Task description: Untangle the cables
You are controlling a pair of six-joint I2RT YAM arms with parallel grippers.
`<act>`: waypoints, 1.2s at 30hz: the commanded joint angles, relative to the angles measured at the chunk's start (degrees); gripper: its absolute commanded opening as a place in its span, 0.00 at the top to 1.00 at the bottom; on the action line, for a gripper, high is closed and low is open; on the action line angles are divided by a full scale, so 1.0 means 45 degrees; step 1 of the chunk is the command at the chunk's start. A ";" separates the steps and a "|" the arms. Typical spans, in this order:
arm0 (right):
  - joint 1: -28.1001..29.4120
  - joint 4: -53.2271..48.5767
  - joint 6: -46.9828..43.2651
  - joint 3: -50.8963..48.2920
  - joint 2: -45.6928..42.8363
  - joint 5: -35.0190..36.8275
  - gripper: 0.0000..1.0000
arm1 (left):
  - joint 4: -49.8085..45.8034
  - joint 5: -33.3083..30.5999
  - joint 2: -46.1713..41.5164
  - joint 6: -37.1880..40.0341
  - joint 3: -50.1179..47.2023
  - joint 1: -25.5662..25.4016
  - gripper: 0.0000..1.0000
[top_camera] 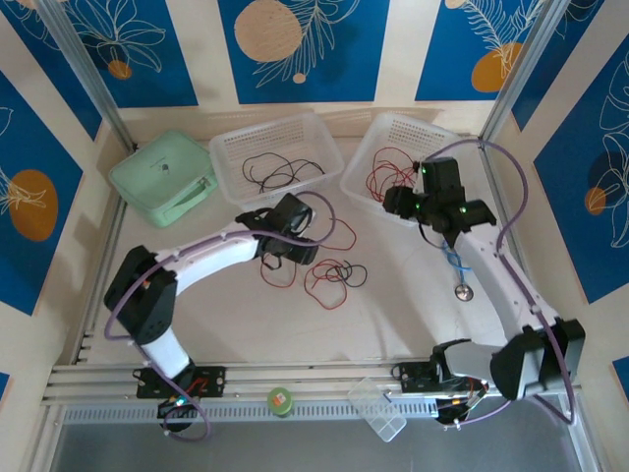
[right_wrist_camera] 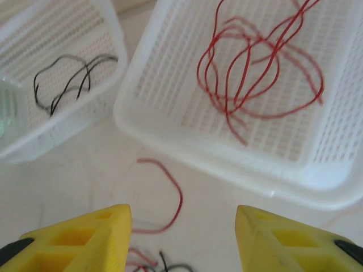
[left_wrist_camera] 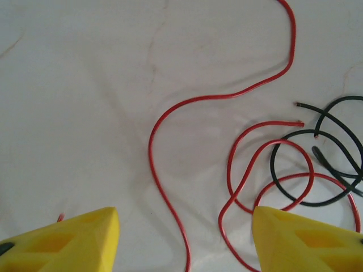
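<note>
Cables (top_camera: 332,276): red and black, tangled on the counter (top_camera: 393,315) seen from above; black strands in the left basket (top_camera: 260,128), red in the right basket (top_camera: 362,157). Left wrist: left hand (left_wrist_camera: 184,218) spread over loose loops, pinching nothing. Right wrist: right hand (right_wrist_camera: 184,212) spread, empty, near the right basket.

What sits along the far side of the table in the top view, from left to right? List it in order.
mint-green case → white basket with black cables in it → second white basket with red cables in it
</note>
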 commanded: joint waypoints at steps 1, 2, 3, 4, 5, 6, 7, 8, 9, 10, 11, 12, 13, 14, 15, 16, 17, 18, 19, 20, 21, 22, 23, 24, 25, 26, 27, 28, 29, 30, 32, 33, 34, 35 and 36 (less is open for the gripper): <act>0.0026 -0.0448 0.0541 -0.0818 -0.1061 -0.0629 0.49 | -0.0190 0.0369 0.1003 0.2134 0.0952 0.0078 0.36; 0.0003 -0.0552 0.0587 -0.1076 -0.1440 -0.0637 0.49 | -0.0255 0.0326 0.1334 0.2551 0.1182 0.0069 0.36; 0.0004 -0.0744 0.0605 -0.1269 -0.1790 -0.0554 0.49 | -0.0299 0.0187 0.1664 0.2876 0.1393 0.0065 0.36; -0.0008 -0.0882 0.0610 -0.1367 -0.1978 -0.0479 0.49 | -0.0322 -0.0004 0.1922 0.3097 0.1559 0.0066 0.36; -0.0038 -0.1095 0.0571 -0.1485 -0.2318 -0.0363 0.49 | -0.0305 -0.0211 0.2192 0.3332 0.1772 0.0063 0.36; -0.0069 -0.1282 0.0557 -0.1568 -0.2576 -0.0289 0.49 | -0.0266 -0.0373 0.2449 0.3534 0.1944 0.0066 0.36; -0.0106 -0.1417 0.0548 -0.1646 -0.2780 -0.0247 0.48 | -0.0233 -0.0505 0.2649 0.3721 0.2097 0.0079 0.36; -0.0185 -0.1561 0.0558 -0.1730 -0.3024 -0.0246 0.48 | -0.0222 -0.0553 0.2880 0.3925 0.2275 0.0066 0.36; -0.0240 -0.1705 0.0566 -0.1812 -0.3249 -0.0262 0.48 | -0.0269 -0.0572 0.3126 0.4140 0.2452 0.0071 0.36; -0.0306 -0.1831 0.0603 -0.1916 -0.3444 -0.0265 0.48 | -0.0327 -0.0644 0.3310 0.4283 0.2585 0.0074 0.36; -0.0381 -0.1962 0.0639 -0.2031 -0.3677 -0.0246 0.48 | -0.0375 -0.0736 0.3518 0.4548 0.2727 0.0071 0.35; -0.0455 -0.2075 0.0678 -0.2148 -0.3900 -0.0264 0.48 | -0.0415 -0.0932 0.3695 0.4716 0.2814 0.0069 0.35; -0.0505 -0.2144 0.0704 -0.2246 -0.4077 -0.0284 0.48 | -0.0453 -0.1075 0.3851 0.4929 0.2906 0.0074 0.35; -0.0580 -0.2205 0.0741 -0.2350 -0.4286 -0.0304 0.48 | -0.0495 -0.1238 0.4033 0.5131 0.3021 0.0064 0.34; -0.0667 -0.2276 0.0779 -0.2442 -0.4462 -0.0338 0.48 | -0.0515 -0.1382 0.4215 0.5320 0.3109 0.0064 0.34; -0.0756 -0.2316 0.0801 -0.2512 -0.4614 -0.0389 0.48 | -0.0486 -0.1475 0.4362 0.5471 0.3201 0.0064 0.34; -0.0874 -0.2386 0.0801 -0.2566 -0.4735 -0.0472 0.48 | -0.0457 -0.1554 0.4538 0.5626 0.3304 0.0064 0.33; -0.0957 -0.2469 0.0801 -0.2606 -0.4826 -0.0552 0.48 | -0.0452 -0.1635 0.4743 0.5758 0.3448 0.0063 0.33; -0.1018 -0.2537 0.0819 -0.2616 -0.4910 -0.0577 0.48 | -0.0471 -0.1686 0.4917 0.5861 0.3596 0.0070 0.33; -0.1070 -0.2629 0.0820 -0.2617 -0.4968 -0.0615 0.48 | -0.0491 -0.1760 0.5129 0.5969 0.3772 0.0063 0.33; -0.1111 -0.2731 0.0819 -0.2617 -0.5053 -0.0626 0.48 | -0.0496 -0.1804 0.5333 0.6083 0.3933 0.0066 0.33; -0.1121 -0.2777 0.0820 -0.2619 -0.5122 -0.0636 0.48 | -0.0496 -0.1841 0.5496 0.6171 0.4054 0.0064 0.33; -0.1148 -0.2870 0.0831 -0.2636 -0.5198 -0.0617 0.48 | -0.0514 -0.1844 0.5671 0.6241 0.4211 0.0063 0.34; -0.1161 -0.2950 0.0840 -0.2646 -0.5291 -0.0617 0.48 | -0.0534 -0.1827 0.5810 0.6271 0.4329 0.0063 0.35; -0.1173 -0.3008 0.0859 -0.2656 -0.5361 -0.0616 0.48 | -0.0553 -0.1772 0.5913 0.6279 0.4429 0.0063 0.37; -0.1181 -0.3074 0.0859 -0.2670 -0.5465 -0.0616 0.48 | -0.0583 -0.1741 0.6002 0.6268 0.4527 0.0068 0.40; -0.1212 -0.3156 0.0878 -0.2706 -0.5547 -0.0579 0.48 | -0.0611 -0.1700 0.6072 0.6246 0.4595 0.0070 0.45; -0.1230 -0.3198 0.0893 -0.2742 -0.5623 -0.0576 0.48 | -0.0632 -0.1663 0.6112 0.6256 0.4631 0.0073 0.49; -0.1274 -0.3245 0.0898 -0.2801 -0.5701 -0.0578 0.48 | -0.0652 -0.1597 0.6122 0.6271 0.4641 0.0069 0.54; -0.1318 -0.3280 0.0942 -0.2855 -0.5770 -0.0596 0.48 | -0.0652 -0.1573 0.6089 0.6279 0.4623 0.0065 0.60; -0.1369 -0.3296 0.0993 -0.2974 -0.5867 -0.0687 0.48 | -0.0604 -0.1568 0.5952 0.6307 0.4565 0.0064 0.73; -0.1397 -0.3291 0.1032 -0.3051 -0.5937 -0.0813 0.48 | -0.0576 -0.1604 0.5866 0.6333 0.4529 0.0064 0.80; -0.1424 -0.3271 0.1081 -0.3101 -0.5963 -0.0908 0.48 | -0.0545 -0.1671 0.5771 0.6320 0.4488 0.0067 0.86; -0.1433 -0.3230 0.1127 -0.3199 -0.6007 -0.1032 0.48 | -0.0502 -0.1739 0.5632 0.6338 0.4438 0.0067 0.92; -0.1455 -0.3201 0.1169 -0.3266 -0.6041 -0.1143 0.48 | -0.0439 -0.1846 0.5479 0.6371 0.4403 0.0063 0.97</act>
